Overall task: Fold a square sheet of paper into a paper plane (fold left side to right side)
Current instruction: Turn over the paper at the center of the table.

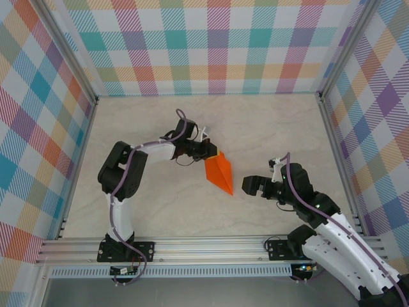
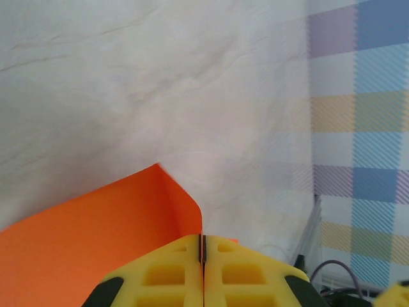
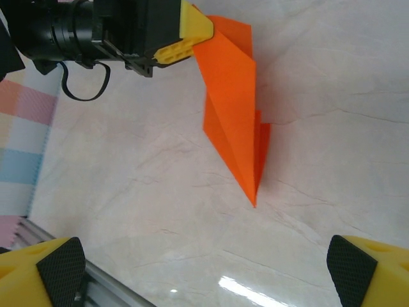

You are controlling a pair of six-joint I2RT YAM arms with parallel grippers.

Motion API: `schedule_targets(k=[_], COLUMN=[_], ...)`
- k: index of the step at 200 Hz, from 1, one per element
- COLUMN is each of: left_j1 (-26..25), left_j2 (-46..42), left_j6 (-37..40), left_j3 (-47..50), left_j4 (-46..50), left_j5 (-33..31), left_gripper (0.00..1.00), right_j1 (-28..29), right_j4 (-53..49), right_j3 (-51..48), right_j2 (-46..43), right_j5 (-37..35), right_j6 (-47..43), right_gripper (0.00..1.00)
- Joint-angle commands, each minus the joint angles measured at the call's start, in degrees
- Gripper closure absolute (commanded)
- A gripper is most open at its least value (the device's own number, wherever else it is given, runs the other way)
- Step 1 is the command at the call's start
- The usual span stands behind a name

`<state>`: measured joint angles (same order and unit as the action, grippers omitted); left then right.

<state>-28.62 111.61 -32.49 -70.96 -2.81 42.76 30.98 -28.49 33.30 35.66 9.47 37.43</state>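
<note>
We see the left gripper [image 1: 213, 153] closed tight on the wide back end of the paper plane [image 1: 221, 174]. In the left wrist view its yellow fingers [image 2: 172, 268] are pressed together with no gap, and the orange paper comes out from between them to the left. The plane is near the middle of the tabletop [image 1: 160, 211], a folded orange dart with its narrow point turned toward the near edge and slightly to the right. In the right wrist view the point seems to be down at the marbled surface while the wide end is held up, though we cannot tell whether it touches. The right gripper [image 1: 246, 186] is just beside that point, toward the right edge and clear of the paper. Its jaws are spread wide with nothing between them.
</note>
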Motion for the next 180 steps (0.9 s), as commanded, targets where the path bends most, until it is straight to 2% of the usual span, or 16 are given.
schedule_targets(k=[1, 20, 44, 93, 127, 155, 170, 180], left_j1=[0.12, 0.42, 1.30, 1.43, 1.50, 1.37, 1.29, 1.20], left_j2=[-13.88, -21.26, -26.84, -32.39, -33.31, -33.54, -33.85, -33.99], left_j6=[3.51, 6.32, 6.07, 2.62, -0.75, -6.35, -6.54, -6.59], left_j3=[-0.53, -2.62, -4.66, -8.40, -8.58, -7.28, -7.18, -7.18], left_j4=[1.19, 7.48, 9.67, 7.74, 5.21, -1.07, -1.38, -0.96], left_j5=[-0.42, -3.57, -3.11, 1.62, 5.74, 9.70, 10.45, 10.55], left_gripper=[0.96, 0.94, 0.92, 0.92, 0.93, 0.94, 0.94, 0.95], right_j1=[-1.16, -1.28, -1.27, -1.28, -1.27, -1.26, -1.26, -1.27], right_j4=[10.96, 14.11, 17.28, 40.81, 43.54, 47.46, 49.31, 49.33], right_j3=[-0.79, 1.71, 4.86, 3.03, 6.65, 8.77, 9.32, 9.74], right_j2=[1.24, 3.96, 7.20, 12.41, 16.04, 19.82, 20.94, 21.20], right_j5=[9.74, 14.66, 20.56, 33.37, 34.38, 35.11, 35.35, 35.30], right_j6=[4.52, 3.74, 0.92, 5.38, 4.63, 6.42, 7.47, 7.33], right_gripper=[0.00, 0.00, 0.00, 0.00, 0.00, 0.00, 0.05, 0.15])
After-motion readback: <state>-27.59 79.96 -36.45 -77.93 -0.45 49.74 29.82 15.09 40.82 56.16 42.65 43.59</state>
